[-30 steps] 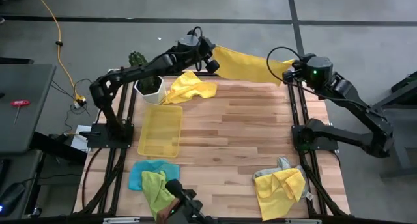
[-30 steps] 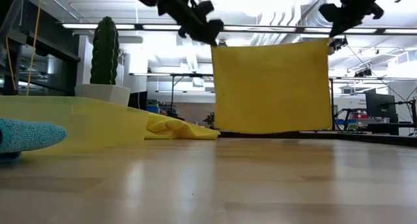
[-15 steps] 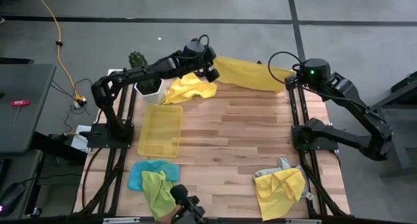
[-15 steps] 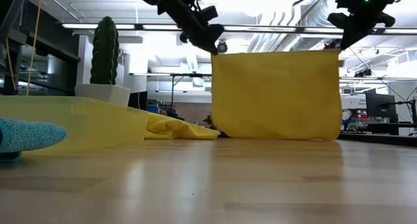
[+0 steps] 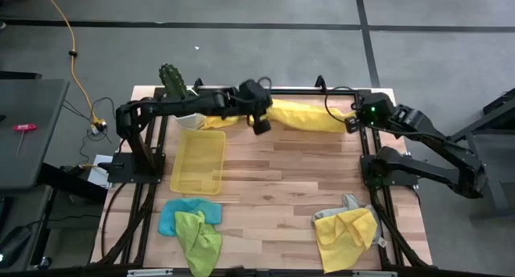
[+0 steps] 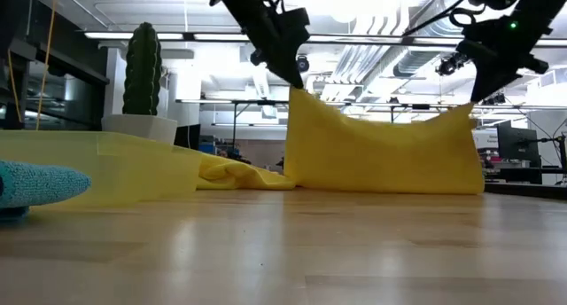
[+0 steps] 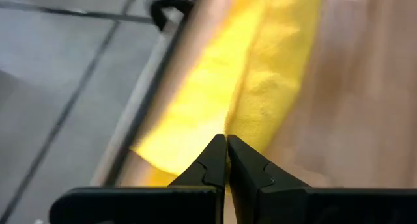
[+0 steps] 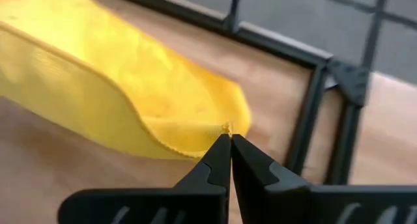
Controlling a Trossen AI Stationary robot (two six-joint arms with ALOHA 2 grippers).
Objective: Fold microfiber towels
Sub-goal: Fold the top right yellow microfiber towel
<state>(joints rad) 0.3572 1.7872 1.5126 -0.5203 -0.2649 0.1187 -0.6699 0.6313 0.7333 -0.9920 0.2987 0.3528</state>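
Towel [image 5: 310, 116], bright yellow and soft, lies bunched at the table's [image 5: 298, 180] 12 o'clock edge in the high view, strung between the left gripper [image 5: 261, 126] and the right gripper [image 5: 352, 122]; its lower part is hidden in its own folds. A second yellow cloth [image 5: 213, 120] is mostly covered by the left arm. At 7 o'clock a blue cloth [image 5: 175, 215] lies under a green one [image 5: 199, 237]; at 5 o'clock a grey cloth [image 5: 342, 207] peeps from under a yellow one [image 5: 346, 233]. A translucent rigid tray [image 5: 198, 163] sits at 9 o'clock, a cactus [image 5: 171, 78] at 11.

Low view: the towel [image 6: 381, 154] sags in the middle, its bottom edge on the wood, each top corner pinched. Both arms are cut off above.

Left wrist view: fingers [image 7: 208, 168] are clamped together on a nubbly corner [image 7: 257, 97].

Right wrist view: fingers [image 8: 215, 162] are closed on the stitched hem of the other corner [image 8: 195, 129].
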